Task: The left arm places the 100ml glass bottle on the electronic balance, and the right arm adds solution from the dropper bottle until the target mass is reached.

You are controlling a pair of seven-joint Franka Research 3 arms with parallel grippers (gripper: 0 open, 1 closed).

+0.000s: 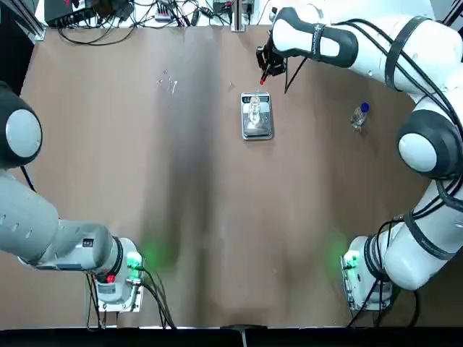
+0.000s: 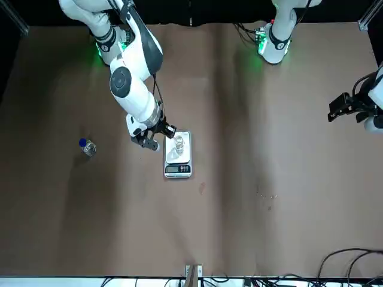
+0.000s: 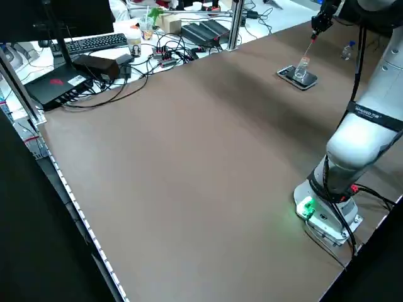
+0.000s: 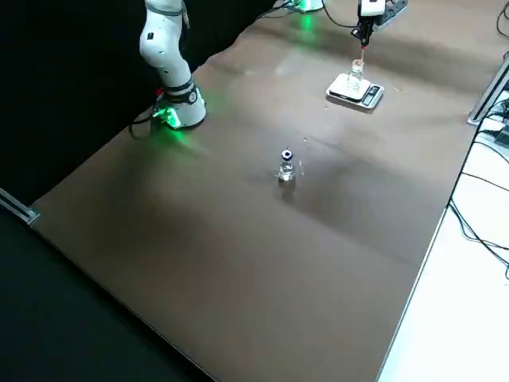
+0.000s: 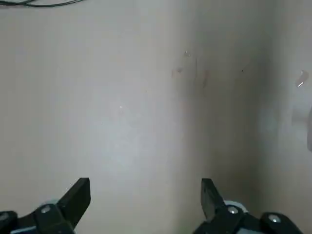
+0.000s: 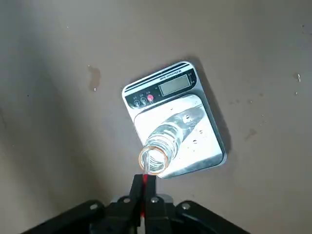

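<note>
The small clear glass bottle [image 1: 255, 112] stands upright on the silver electronic balance [image 1: 257, 130] at the far middle of the table. My right gripper [image 1: 268, 66] hovers just beyond it, shut on a thin dropper with a red bulb [image 6: 145, 178]. In the right wrist view the dropper's tip sits at the rim of the bottle's open mouth [image 6: 153, 160]. The dropper bottle [image 1: 359, 116], clear with a blue top, stands alone to the right of the balance. My left gripper [image 5: 145, 187] is open over bare table far on the left, holding nothing.
Cables, a keyboard and boxes crowd the far edge of the table [image 3: 151, 38]. A few small wet spots [image 1: 168, 83] mark the brown tabletop left of the balance. Both arm bases [image 1: 119, 278] sit at the near edge.
</note>
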